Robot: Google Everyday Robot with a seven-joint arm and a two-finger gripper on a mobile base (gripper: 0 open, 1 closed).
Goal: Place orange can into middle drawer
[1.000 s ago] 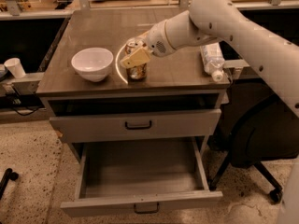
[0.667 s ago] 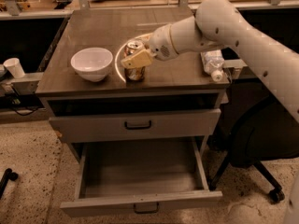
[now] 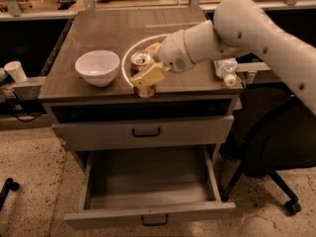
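Gripper: the gripper (image 3: 142,66) is reaching over the front part of the cabinet top (image 3: 103,31) and is clasping the orange can (image 3: 141,59) from two sides, one finger (image 3: 149,73) lying across its front.
Orange can: it is standing upright at the front edge of the top, just beside the white bowl (image 3: 98,67); I cannot tell if it is touching the surface.
Reason for the grip: a side hold is keeping the can upright for carrying.
Middle drawer: the middle drawer (image 3: 153,181) is standing pulled out and empty, directly below the can, so it is waiting to receive it.
Upper drawer: the upper drawer (image 3: 143,131) is closed, leaving the way down free.
Plastic bottle: the plastic bottle (image 3: 224,69) is lying well apart, at the right edge.
Progress: the can is grasped; the lowering is not yet done.
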